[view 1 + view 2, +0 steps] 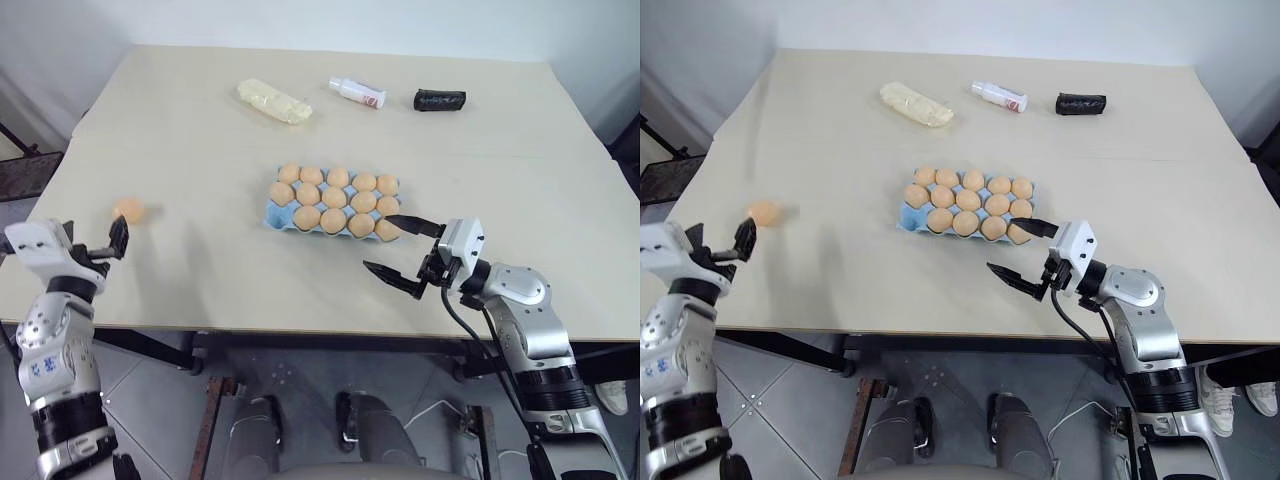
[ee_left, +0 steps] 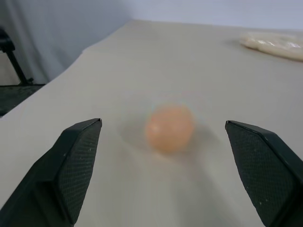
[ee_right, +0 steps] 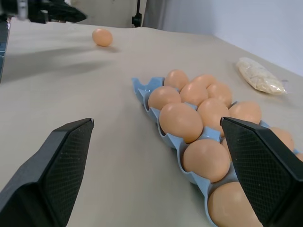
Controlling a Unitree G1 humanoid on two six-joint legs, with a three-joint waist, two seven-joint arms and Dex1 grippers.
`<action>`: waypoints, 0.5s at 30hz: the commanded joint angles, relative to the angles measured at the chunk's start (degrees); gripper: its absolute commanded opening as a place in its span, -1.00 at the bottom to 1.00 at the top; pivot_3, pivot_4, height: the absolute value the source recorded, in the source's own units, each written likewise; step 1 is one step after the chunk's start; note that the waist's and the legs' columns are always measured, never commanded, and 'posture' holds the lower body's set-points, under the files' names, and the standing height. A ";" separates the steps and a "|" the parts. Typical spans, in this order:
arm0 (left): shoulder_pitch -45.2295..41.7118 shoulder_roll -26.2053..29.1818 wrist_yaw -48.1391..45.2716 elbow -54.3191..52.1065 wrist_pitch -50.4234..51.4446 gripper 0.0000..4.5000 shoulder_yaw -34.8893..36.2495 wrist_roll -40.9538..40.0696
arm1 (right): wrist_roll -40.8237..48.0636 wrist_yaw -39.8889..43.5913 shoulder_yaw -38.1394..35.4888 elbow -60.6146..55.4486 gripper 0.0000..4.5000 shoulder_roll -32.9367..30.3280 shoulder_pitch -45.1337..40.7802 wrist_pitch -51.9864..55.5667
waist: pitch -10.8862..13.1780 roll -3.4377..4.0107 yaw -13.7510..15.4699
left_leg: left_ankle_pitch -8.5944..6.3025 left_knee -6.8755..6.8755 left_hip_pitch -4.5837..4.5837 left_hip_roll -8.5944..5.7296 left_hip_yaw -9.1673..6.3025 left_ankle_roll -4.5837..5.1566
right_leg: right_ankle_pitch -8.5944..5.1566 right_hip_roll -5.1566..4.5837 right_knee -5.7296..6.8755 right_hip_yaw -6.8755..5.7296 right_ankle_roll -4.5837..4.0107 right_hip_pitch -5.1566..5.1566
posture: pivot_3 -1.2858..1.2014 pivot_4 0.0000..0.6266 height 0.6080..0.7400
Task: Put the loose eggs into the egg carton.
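Note:
One loose egg (image 1: pixel 128 210) lies alone on the table near its left edge. My left gripper (image 1: pixel 95 238) is open just on the near side of it, and the egg (image 2: pixel 169 127) sits a little beyond the gap between the two fingers, untouched. The light blue egg carton (image 1: pixel 272 212) stands mid-table with several tan eggs in its cups; the cup at its near left corner holds no egg. My right gripper (image 1: pixel 378 243) hangs open and empty at the carton's near right corner (image 3: pixel 142 87), pointing leftwards along its front.
At the far side of the table lie a pale yellow lumpy block (image 1: pixel 273 100), a small white bottle (image 1: pixel 357 92) and a black roll (image 1: pixel 440 100). The table's left edge runs close to the loose egg.

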 commanded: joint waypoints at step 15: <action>-23.49 7.81 -5.20 37.42 -7.48 0.44 -10.54 7.68 | 0.02 -4.55 -0.73 -4.41 1.00 -0.01 1.09 0.59 | 0.00 -0.01 0.00 | -0.02 -0.06 -0.06 0.20 0.20 -0.02 | -0.07 0.29 -0.05 -0.31 -0.10 -0.15 | 0.03 -0.52 1.00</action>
